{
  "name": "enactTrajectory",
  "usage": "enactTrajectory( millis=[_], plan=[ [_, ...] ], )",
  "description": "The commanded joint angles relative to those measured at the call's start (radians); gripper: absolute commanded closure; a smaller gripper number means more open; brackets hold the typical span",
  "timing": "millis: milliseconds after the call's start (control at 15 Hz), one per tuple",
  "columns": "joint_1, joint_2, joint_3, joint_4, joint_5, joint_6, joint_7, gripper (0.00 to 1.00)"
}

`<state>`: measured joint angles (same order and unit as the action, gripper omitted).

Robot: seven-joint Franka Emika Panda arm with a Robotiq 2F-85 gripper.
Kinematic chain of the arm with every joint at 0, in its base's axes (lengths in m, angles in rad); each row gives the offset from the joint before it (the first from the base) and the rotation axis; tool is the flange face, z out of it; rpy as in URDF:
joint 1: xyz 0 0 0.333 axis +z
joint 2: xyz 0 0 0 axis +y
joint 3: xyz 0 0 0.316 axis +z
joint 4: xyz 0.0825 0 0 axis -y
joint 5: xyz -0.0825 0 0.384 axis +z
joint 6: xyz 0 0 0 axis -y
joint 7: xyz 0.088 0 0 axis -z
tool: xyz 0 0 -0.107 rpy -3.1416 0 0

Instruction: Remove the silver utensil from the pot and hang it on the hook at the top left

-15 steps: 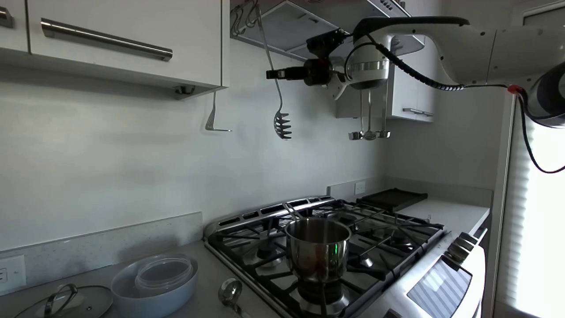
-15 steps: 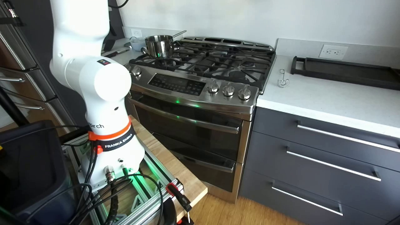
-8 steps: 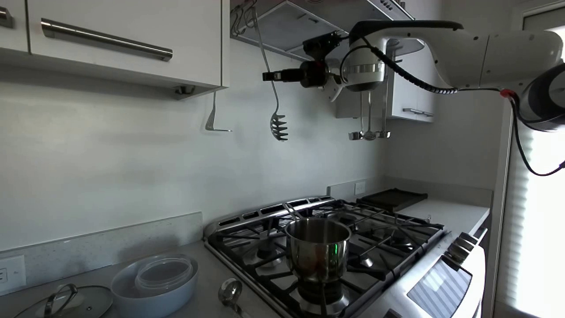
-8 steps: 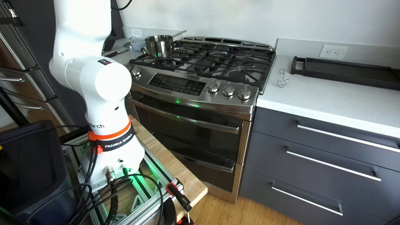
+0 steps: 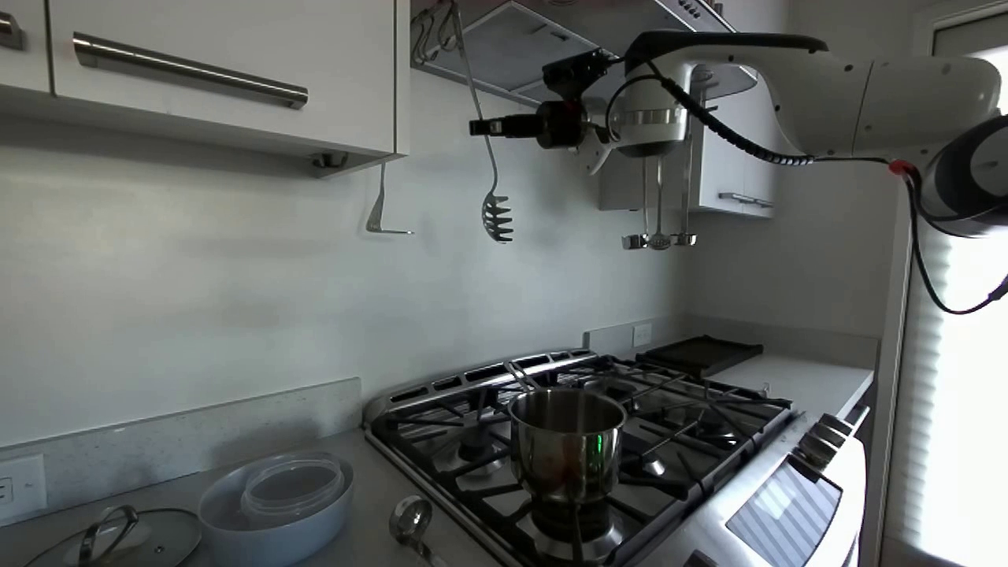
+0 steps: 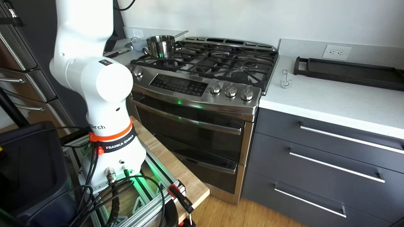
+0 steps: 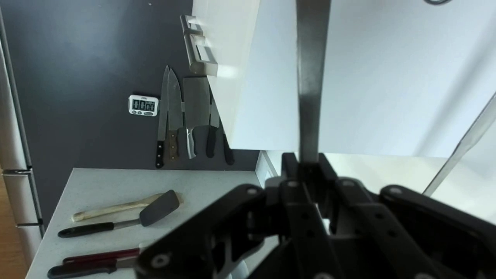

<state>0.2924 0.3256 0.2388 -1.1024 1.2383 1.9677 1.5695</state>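
Pinched upright between the fingertips of my gripper [image 5: 480,127] is the silver utensil [image 5: 493,169], a long-handled pasta server with its toothed head hanging down. In the wrist view its flat handle [image 7: 312,77] rises straight out of the shut gripper [image 7: 308,159]. The handle's top end reaches the range hood's left edge, overlapping several thin wire hooks [image 5: 425,35] in an exterior view; whether it touches a hook I cannot tell, nor which is the task's hook. Far below, the shiny steel pot [image 5: 565,453] stands on the stove; the pot [image 6: 160,47] shows in both exterior views.
A white cabinet [image 5: 236,47] borders the hood [image 5: 520,47] on the left. A spatula [image 5: 381,206] hangs between cabinet and gripper; several ladles [image 5: 660,236] hang farther right. Knives [image 7: 174,104] line the dark wall. A bowl [image 5: 272,520] and a ladle [image 5: 411,520] occupy the counter.
Over the second the gripper and the utensil shift slightly left in an exterior view. They dip a little, then rise again. The grip stays shut.
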Motion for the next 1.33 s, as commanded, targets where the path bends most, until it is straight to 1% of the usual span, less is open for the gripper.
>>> enactTrajectory(
  millis=[0,467,1267],
  plan=[
    [0.002,0.016,-0.004,0.036,-0.024,-0.003,0.037,0.97],
    [-0.001,0.018,-0.006,0.031,-0.039,-0.01,0.054,0.97],
    [-0.012,0.024,-0.006,0.053,-0.03,-0.013,0.065,0.97]
  ],
)
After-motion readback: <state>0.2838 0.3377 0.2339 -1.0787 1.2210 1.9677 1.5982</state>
